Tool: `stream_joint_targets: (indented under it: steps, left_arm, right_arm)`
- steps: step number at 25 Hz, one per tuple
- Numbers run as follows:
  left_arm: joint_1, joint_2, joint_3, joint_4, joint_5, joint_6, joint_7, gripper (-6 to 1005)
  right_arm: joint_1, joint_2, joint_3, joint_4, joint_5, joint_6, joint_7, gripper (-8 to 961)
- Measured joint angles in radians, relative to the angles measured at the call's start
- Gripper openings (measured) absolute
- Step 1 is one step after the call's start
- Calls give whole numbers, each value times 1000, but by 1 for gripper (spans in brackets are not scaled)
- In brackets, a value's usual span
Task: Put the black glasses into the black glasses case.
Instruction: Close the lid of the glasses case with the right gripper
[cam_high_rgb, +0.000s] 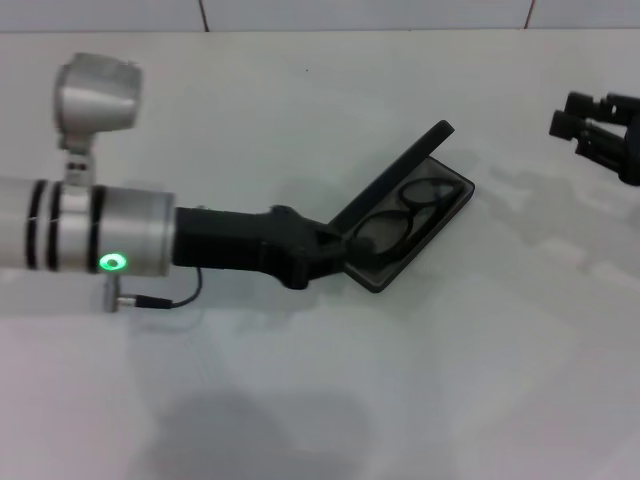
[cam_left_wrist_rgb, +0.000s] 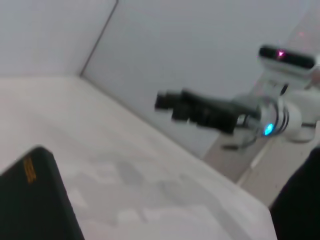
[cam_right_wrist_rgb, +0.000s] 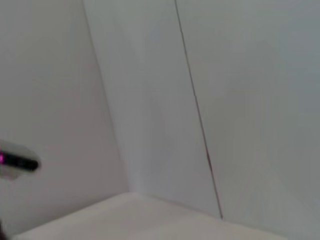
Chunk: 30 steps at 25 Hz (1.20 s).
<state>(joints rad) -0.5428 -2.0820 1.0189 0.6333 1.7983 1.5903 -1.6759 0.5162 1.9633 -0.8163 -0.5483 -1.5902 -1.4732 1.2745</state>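
Observation:
The black glasses case (cam_high_rgb: 384, 281) lies open at the table's middle, its lid (cam_high_rgb: 392, 182) raised at a slant. Inside its tray lie the black glasses (cam_high_rgb: 405, 215), folded flat. My left gripper (cam_high_rgb: 333, 241) reaches in from the left and sits against the lid's near end; its shut fingers show at the case's near end. The left wrist view shows the lid's outside (cam_left_wrist_rgb: 42, 205) with its orange logo (cam_left_wrist_rgb: 30, 167). My right gripper (cam_high_rgb: 568, 113) hangs open at the far right, well apart from the case, and shows again as the right gripper (cam_left_wrist_rgb: 169, 106) in the left wrist view.
The white table (cam_high_rgb: 450, 380) runs back to a white wall (cam_high_rgb: 360, 14). A thin cable (cam_high_rgb: 165, 298) hangs under my left forearm. The right wrist view shows the wall (cam_right_wrist_rgb: 240, 100), a table edge and part of my left arm.

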Motion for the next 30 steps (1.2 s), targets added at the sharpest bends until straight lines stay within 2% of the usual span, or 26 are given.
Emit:
stream_joint_targets:
  steps: [4, 7, 8, 13, 16, 18, 23, 27, 28, 30]
  left_arm:
    - [37, 4, -78, -2, -1, 45, 55, 18]
    - [55, 12, -97, -3, -2, 67, 61, 24]
    - [61, 14, -98, -3, -2, 70, 60, 26]
    - [81, 9, -123, -9, -7, 68, 66, 219]
    - [77, 8, -137, -34, -11, 64, 85, 283]
    - [72, 11, -151, -58, -14, 63, 106, 326]
    - [77, 23, -163, -69, -18, 62, 140, 434]
    - [81, 33, -164, -71, -18, 52, 155, 595]
    - [82, 35, -164, -73, -19, 47, 159, 642]
    - [85, 38, -172, -82, -21, 34, 164, 724]
  right_arm:
    - [1, 2, 0, -1, -63, -2, 25, 338]
    - [4, 5, 2, -12, -67, -2, 36, 334]
    - [6, 6, 2, -23, -66, -1, 50, 314]
    - [55, 9, 0, -54, -67, 22, 141, 212]
    - [110, 13, -20, -47, -68, 50, 184, 24]
    - [145, 17, -72, -45, -69, 94, 208, 16]
    - [240, 23, -291, -52, -68, 257, 297, 5]
    - [276, 40, -340, -46, -79, 304, 308, 8]
    - [286, 57, -354, -42, -97, 336, 309, 9]
    - [288, 63, -380, -33, -87, 365, 306, 10]
